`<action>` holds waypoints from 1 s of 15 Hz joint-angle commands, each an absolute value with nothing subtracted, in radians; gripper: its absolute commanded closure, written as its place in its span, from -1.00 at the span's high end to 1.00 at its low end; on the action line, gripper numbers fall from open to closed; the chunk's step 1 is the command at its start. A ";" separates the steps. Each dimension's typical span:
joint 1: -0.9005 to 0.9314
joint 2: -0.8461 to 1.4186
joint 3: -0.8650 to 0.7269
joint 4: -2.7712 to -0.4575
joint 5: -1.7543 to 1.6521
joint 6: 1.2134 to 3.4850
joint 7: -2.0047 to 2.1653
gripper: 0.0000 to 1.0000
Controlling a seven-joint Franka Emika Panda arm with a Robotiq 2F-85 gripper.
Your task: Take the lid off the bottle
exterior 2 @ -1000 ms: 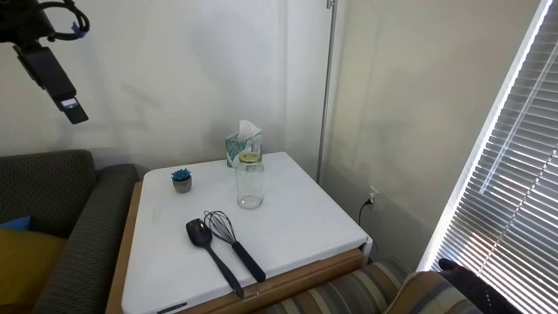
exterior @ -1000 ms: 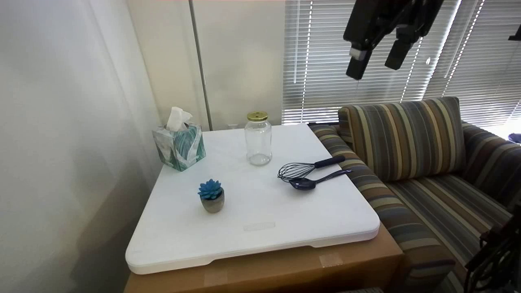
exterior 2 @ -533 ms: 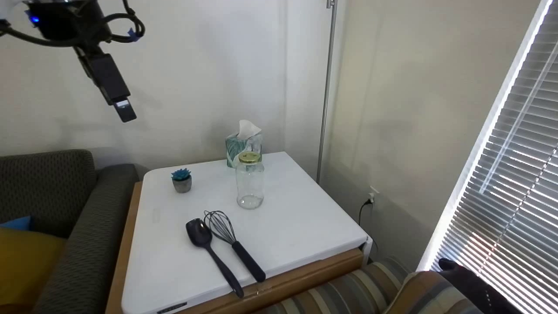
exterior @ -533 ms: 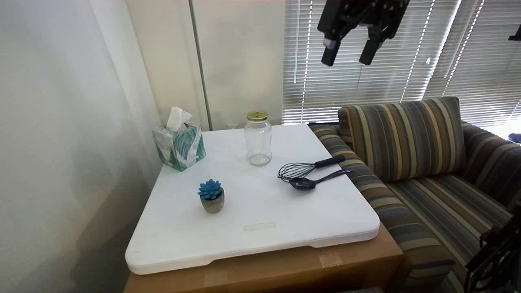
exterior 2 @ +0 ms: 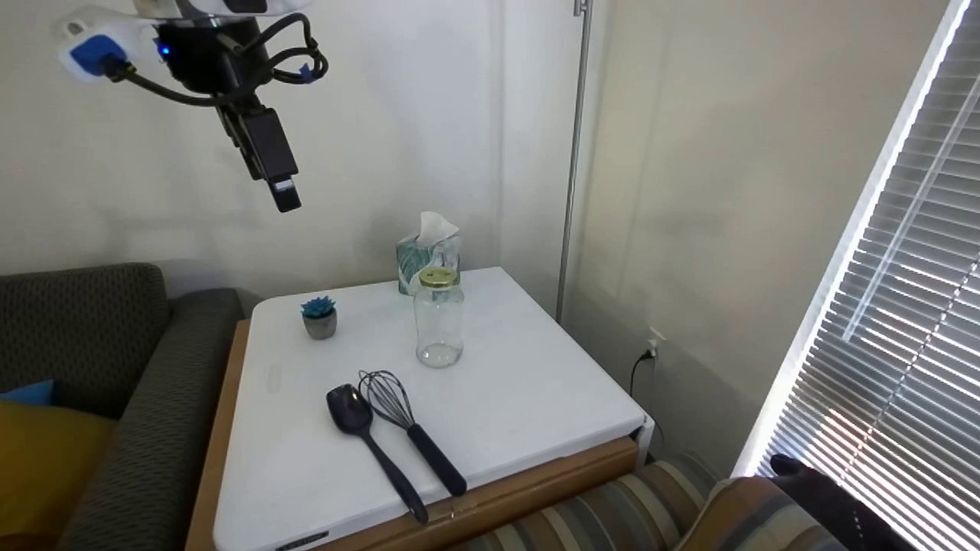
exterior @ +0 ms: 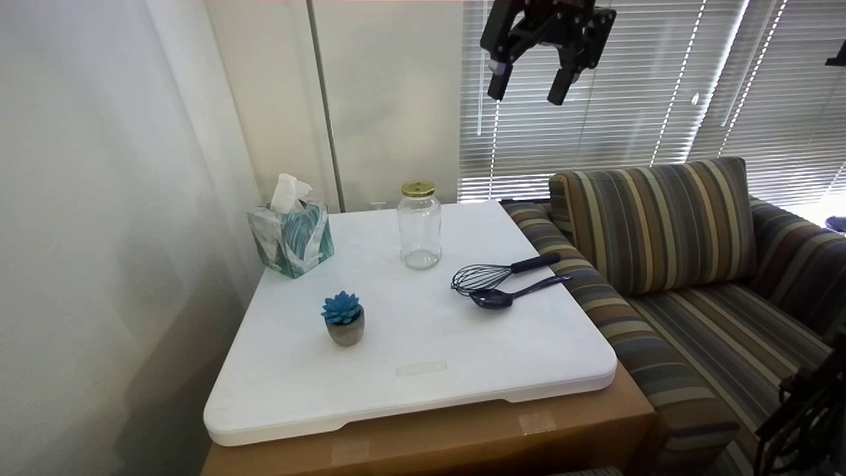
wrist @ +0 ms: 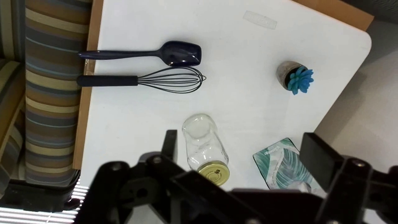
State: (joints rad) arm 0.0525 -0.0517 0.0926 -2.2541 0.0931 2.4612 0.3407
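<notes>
The bottle, a clear glass jar, stands upright on the white table in both exterior views (exterior: 420, 231) (exterior 2: 439, 325). Its flat gold-yellow lid is on its mouth in both exterior views (exterior: 418, 189) (exterior 2: 439, 276). My gripper (exterior: 527, 95) is open and empty, high above the table; it also shows in an exterior view (exterior 2: 286, 197). In the wrist view the gripper's fingers (wrist: 241, 147) are wide apart. Between them the bottle (wrist: 203, 146) and lid (wrist: 215, 172) appear below, nearer the left finger. A dark gripper link hides a small edge of the lid.
A teal tissue box (exterior: 293, 238) stands beside the bottle at the table's wall side. A blue succulent in a grey pot (exterior: 344, 318), a black whisk (exterior: 489, 276) and a dark spoon (exterior: 496, 298) rest on the white table (exterior: 396, 396). A striped armchair (exterior: 654, 238) adjoins the table.
My gripper has moved through the air, leftward in an exterior view and rightward in the opposite-facing exterior view, toward the bottle. It stays open. The bottle, lid and other objects have not moved.
</notes>
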 commanded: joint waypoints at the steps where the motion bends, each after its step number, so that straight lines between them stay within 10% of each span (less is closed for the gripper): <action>1: 0.058 -0.053 0.088 -2.252 0.094 2.458 0.340 1.00; 15: -0.022 0.374 0.076 -1.760 0.203 2.426 -0.233 1.00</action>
State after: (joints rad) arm 0.0225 0.2301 0.0368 -1.9553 0.1318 2.5011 -0.0611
